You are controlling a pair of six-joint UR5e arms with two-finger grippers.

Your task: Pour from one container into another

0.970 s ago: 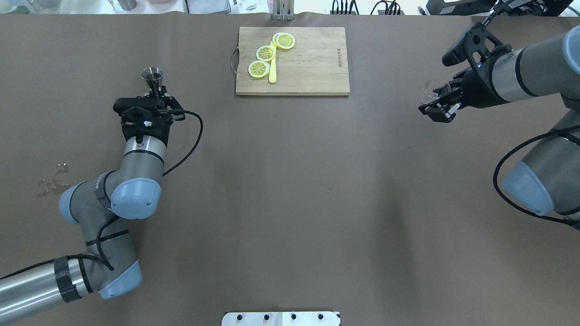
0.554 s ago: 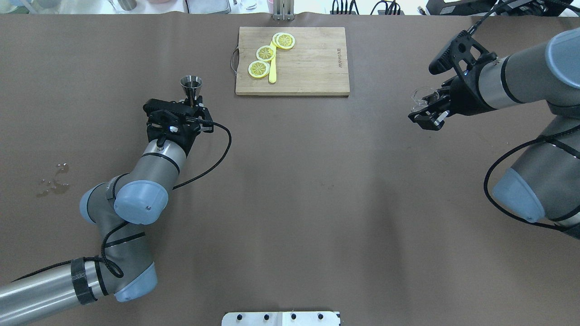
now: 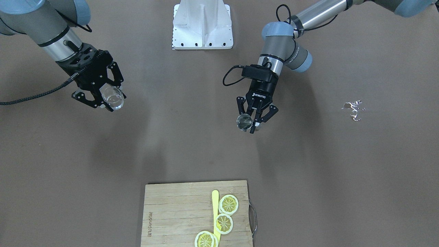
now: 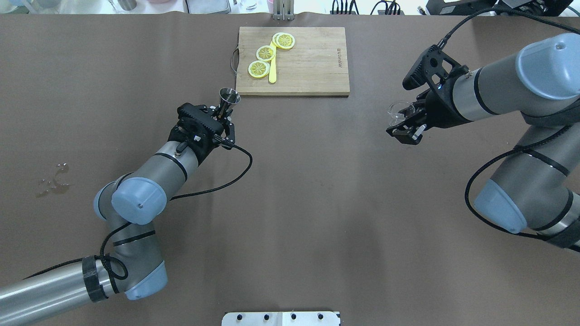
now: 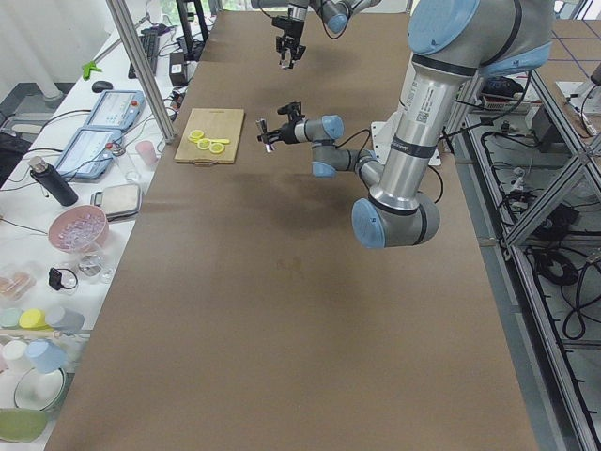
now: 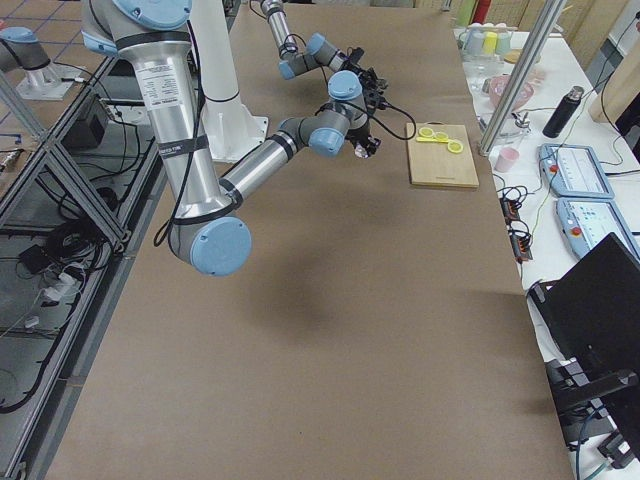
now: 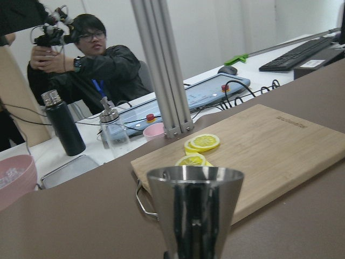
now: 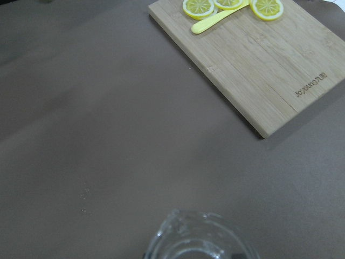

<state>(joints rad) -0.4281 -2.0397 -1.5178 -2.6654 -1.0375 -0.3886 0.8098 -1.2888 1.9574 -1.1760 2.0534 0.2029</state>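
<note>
Nearest the left wrist lens stood the polished steel cone-shaped jigger [image 7: 195,199], mouth up and roughly level. It looked light, rigid and slick, so the narrow waist between its two cones was judged the sound place to pinch, and the left gripper [image 3: 254,120] had its fingers clamped there, below the flared bowl. Whether the bowl held any liquid could not be told. Closest to the right wrist lens was the small clear glass cup with a pouring lip [image 8: 199,237], thin-walled, likely fragile and slippery, and better clasped across its side wall with modest force than by the rim. The right gripper [image 3: 113,100] had its fingers closed around that wall, and the cup's contents were also unclear. Both vessels hung above the brown paper-covered table [image 4: 290,203], well apart, the jigger toward the middle and the cup off on the robot's right. The left arm reached forward and inward, elbow low near the robot's side and wrist laid almost flat. The right arm came in from the right with its forearm raised and its wrist angled down and inward. A wet patch [image 4: 53,181] lay on the table out on the left. Just past the jigger lay the pale bamboo cutting board [image 4: 308,59] with yellow lemon slices [image 4: 265,53] and a yellow plastic knife [image 4: 272,74]. Farther off, a person in a dark jacket [image 7: 102,59] was beyond the table's far edge.
</note>
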